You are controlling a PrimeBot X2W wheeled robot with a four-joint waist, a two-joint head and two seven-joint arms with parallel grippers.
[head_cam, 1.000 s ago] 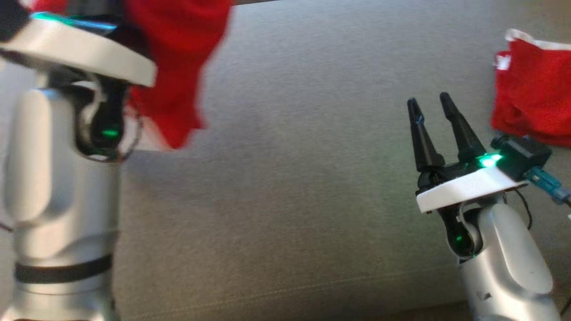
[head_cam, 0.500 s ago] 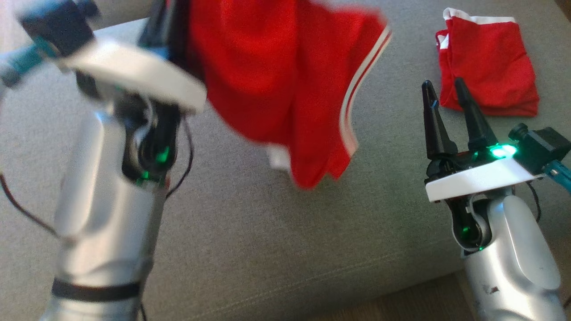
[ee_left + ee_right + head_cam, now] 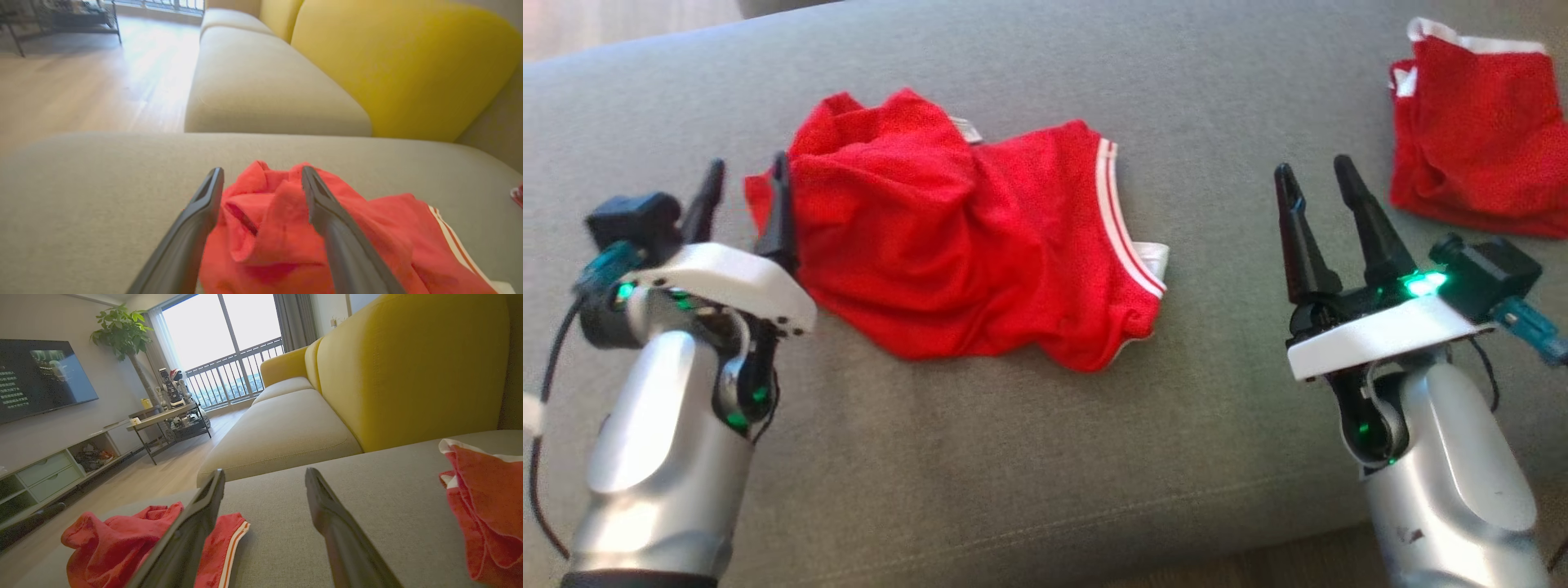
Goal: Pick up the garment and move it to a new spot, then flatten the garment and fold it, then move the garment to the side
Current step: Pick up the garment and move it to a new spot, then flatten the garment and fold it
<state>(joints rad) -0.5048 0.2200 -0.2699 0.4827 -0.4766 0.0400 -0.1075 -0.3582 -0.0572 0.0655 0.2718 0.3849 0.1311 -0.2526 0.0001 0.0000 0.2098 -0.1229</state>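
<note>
We log surroundings | grey sofa seat (image 3: 1029, 457), second red cloth (image 3: 1474, 155) lying at its far right | yellow backrest (image 3: 408, 371) behind | television (image 3: 41, 379), potted plant (image 3: 122, 330), wooden floor (image 3: 81, 94) across the room

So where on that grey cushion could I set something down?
Bare cushion runs along the near edge and between the crumpled red garment and the right claw. It's crowded at left, where the left claw straddles the garment's edge, and far right by the other red garment.

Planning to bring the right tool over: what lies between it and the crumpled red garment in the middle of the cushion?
Nothing but bare grey cushion, as the head view shows, from the right tool to the crumpled garment.
</note>
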